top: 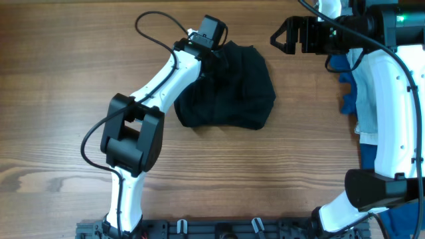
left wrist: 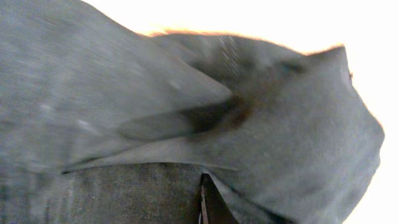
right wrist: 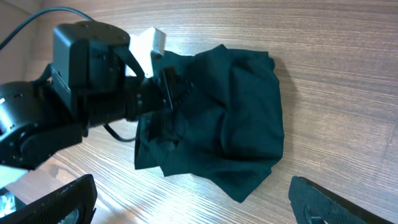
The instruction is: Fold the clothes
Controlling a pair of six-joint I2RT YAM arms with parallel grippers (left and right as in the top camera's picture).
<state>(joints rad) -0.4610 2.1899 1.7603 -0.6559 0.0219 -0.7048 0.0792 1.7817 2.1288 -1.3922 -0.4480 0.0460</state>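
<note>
Filling left wrist view, clothes (left wrist: 280, 137) hide whether left gripper (right wrist: 168, 93) grips; overhead shows right gripper (top: 276, 38) spread.

The black clothes (left wrist: 298, 143) fill nearly the whole view, pressed close to the lens and blurred. A broad fold (left wrist: 124, 68) runs from the upper left to a point near the middle, with a dark crease (left wrist: 214, 115) just beneath it. The dark tip of the left gripper shows against the flatter layer at the bottom edge. Beyond the rounded right edge, the background (left wrist: 311, 22) is washed-out white.
</note>
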